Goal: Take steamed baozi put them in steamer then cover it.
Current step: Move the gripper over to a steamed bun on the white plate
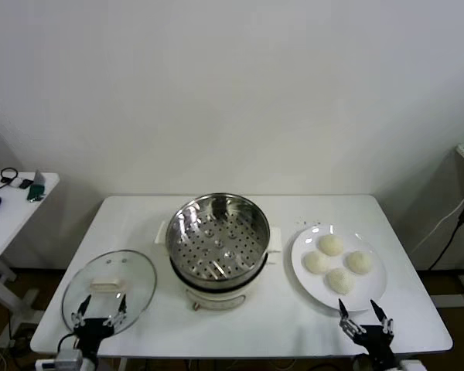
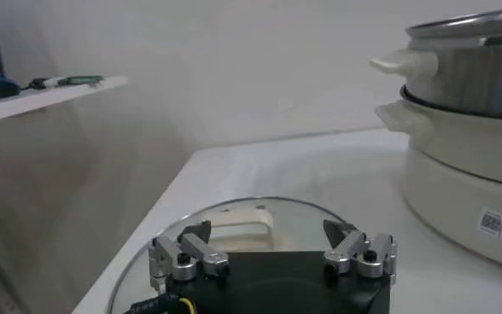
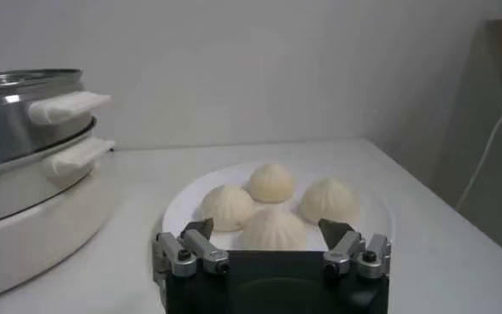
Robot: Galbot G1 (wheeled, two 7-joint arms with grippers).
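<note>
Several off-white baozi (image 1: 339, 263) lie on a white plate (image 1: 375, 292) at the table's right; they also show in the right wrist view (image 3: 272, 229). The empty steel steamer (image 1: 217, 237) stands on its white pot base at the table's middle. The glass cover (image 1: 109, 290) with its cream handle (image 1: 108, 284) lies flat at the front left. My left gripper (image 1: 99, 314) is open and empty at the cover's near edge (image 2: 268, 236). My right gripper (image 1: 365, 314) is open and empty at the plate's near edge (image 3: 268, 232).
A white side table (image 1: 8, 209) with small items stands at the far left. The white wall runs behind the table (image 1: 240, 328). A cable (image 1: 456, 232) hangs at the right.
</note>
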